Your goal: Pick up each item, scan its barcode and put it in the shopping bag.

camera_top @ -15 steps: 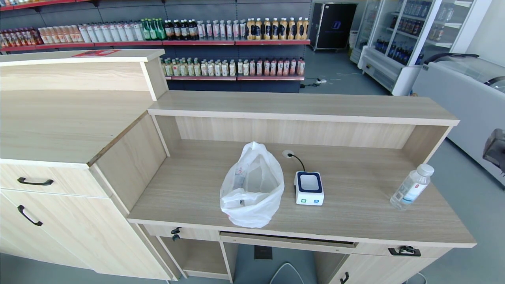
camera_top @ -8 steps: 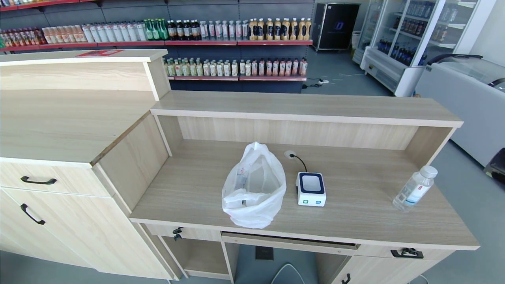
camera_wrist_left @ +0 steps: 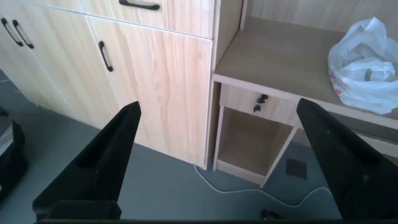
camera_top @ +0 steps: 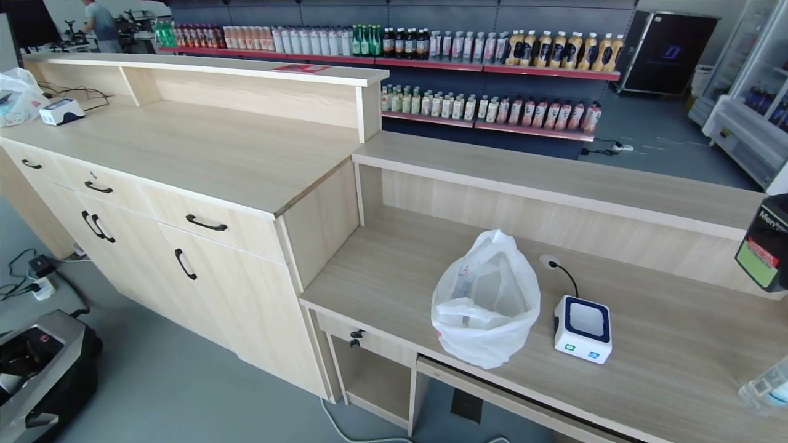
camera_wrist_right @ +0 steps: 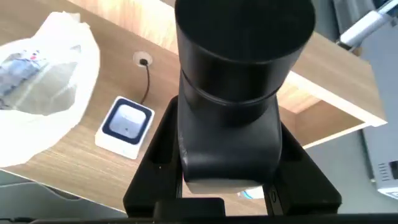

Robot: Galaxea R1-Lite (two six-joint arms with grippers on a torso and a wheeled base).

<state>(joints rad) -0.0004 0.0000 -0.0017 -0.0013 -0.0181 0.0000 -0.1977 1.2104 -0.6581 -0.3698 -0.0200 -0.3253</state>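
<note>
White shopping bag (camera_top: pixel 486 301): stands open-mouthed on the table (camera_top: pixel 394 264), close to its front edge. Something pale lies inside, too veiled by the plastic to name.
Scanner (camera_top: pixel 583 329): just beside the bag on its right, window up, also near the front edge. Its cable (camera_top: pixel 569 280) runs back to a hole (camera_top: pixel 550 261) in the table.
Water bottle (camera_top: pixel 766 387): at the table's right end, cut off by the head view's edge, so only a blurred part shows.
Black bottle (camera_top: pixel 766 246): held in the air over the table's right part, to the right of the scanner. It is half cut off by the head view's edge, with a green label facing that camera.
Right pincer (camera_wrist_right: pixel 227 130): closed around the black bottle, one finger on each side; the bottle hides the fingertips.
Left pincer (camera_wrist_left: pixel 217 106): wide open and holding nothing, high over the floor (camera_wrist_left: pixel 155 193) before the cupboard (camera_wrist_left: pixel 149 74), apart from the table.
Open room: bare table lies between the bag and the cupboard's side wall, and behind the bag up to the back panel under the ledge (camera_top: pixel 554 178).
</note>
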